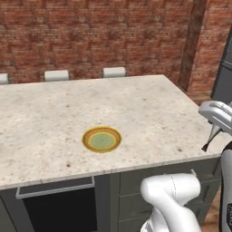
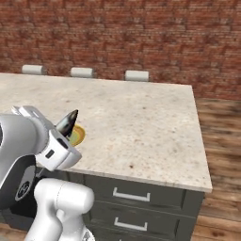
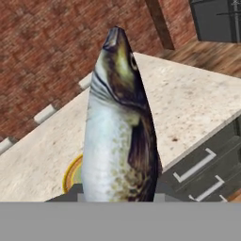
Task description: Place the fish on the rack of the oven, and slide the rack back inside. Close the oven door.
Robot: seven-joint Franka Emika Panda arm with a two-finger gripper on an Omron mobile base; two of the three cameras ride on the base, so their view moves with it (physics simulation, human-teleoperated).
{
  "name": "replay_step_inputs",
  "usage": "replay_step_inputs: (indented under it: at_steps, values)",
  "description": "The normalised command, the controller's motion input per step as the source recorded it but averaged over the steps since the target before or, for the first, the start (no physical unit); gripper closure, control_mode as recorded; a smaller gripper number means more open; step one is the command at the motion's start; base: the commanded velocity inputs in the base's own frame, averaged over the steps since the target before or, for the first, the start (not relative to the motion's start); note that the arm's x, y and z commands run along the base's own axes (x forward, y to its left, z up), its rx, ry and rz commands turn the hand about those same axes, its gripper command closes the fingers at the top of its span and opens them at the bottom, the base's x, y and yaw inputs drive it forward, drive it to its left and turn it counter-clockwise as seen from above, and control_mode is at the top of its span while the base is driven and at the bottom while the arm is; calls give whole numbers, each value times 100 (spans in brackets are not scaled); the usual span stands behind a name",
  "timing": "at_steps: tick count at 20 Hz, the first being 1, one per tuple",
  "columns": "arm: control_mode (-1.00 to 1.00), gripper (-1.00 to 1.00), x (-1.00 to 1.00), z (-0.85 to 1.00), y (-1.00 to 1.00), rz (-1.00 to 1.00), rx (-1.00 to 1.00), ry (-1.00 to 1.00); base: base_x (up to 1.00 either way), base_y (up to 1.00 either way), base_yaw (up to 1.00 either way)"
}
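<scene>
Starting at the left of the left base view, the green plate (image 1: 102, 139) with its yellow rim sits alone on the speckled stone table (image 1: 149, 113), at about 6 o'clock of the tabletop near its front edge. At 3 o'clock of that view, in front of the table's right part, the tool (image 1: 209, 141) is clenched on the fish (image 1: 210, 138). In the hand view the fish (image 3: 120, 122) stands up from between the fingers, head uppermost, clear of the table and well apart from the plate (image 3: 73, 174).
</scene>
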Motion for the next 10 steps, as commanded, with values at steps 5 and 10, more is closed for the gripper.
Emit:
replay_step_inputs:
  at_steps: [5, 10]
  values:
    - [100, 100, 0, 0, 0, 0, 0, 0, -11, -20, 1]
    - [100, 100, 0, 0, 0, 0, 0, 0, -39, -97, -12]
